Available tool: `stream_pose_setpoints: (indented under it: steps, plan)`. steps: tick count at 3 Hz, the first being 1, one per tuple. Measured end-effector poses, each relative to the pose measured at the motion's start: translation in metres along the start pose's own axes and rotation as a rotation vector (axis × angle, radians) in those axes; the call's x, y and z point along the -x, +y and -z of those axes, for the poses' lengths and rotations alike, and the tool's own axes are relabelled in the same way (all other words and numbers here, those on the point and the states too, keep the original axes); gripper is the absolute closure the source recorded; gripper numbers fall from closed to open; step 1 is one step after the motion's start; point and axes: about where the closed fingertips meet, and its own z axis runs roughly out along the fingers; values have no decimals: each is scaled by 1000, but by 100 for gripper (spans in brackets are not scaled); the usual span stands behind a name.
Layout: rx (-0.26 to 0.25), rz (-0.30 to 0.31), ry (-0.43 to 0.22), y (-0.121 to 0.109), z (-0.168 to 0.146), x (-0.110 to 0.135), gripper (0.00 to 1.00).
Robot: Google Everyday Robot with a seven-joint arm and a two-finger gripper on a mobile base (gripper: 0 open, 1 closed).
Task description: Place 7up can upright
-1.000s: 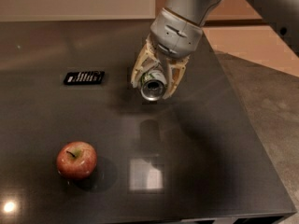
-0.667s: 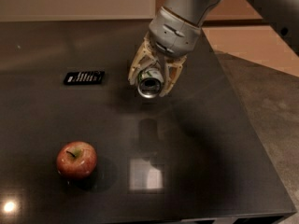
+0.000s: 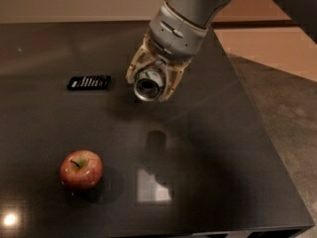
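My gripper [image 3: 151, 83] hangs over the middle of the dark table [image 3: 228, 148], its cream-coloured fingers shut on the 7up can [image 3: 147, 86]. The can is tilted, with its silver round end facing down and toward the camera, above the tabletop. Most of the can's body is hidden inside the fingers. A dark reflection of gripper and can shows on the table just below.
A red apple [image 3: 81, 169] sits at the front left of the table. A flat black rectangular device [image 3: 89, 82] lies to the left of the gripper. The table's right edge meets a grey floor [image 3: 287, 108].
The gripper with the can has drifted slightly left and a little closer to the black device. Apple and device have not moved.
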Motion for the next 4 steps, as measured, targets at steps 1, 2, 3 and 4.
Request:
stream_pose_setpoints:
  steps: [1, 2, 3, 4]
  plan:
    - [-54, -138, 24, -4, -2, 12, 100]
    - [-127, -263, 50, -1, -3, 25, 100]
    - [-217, -381, 89, 3, -5, 36, 100]
    - [-295, -435, 104, 2, -13, 40, 100]
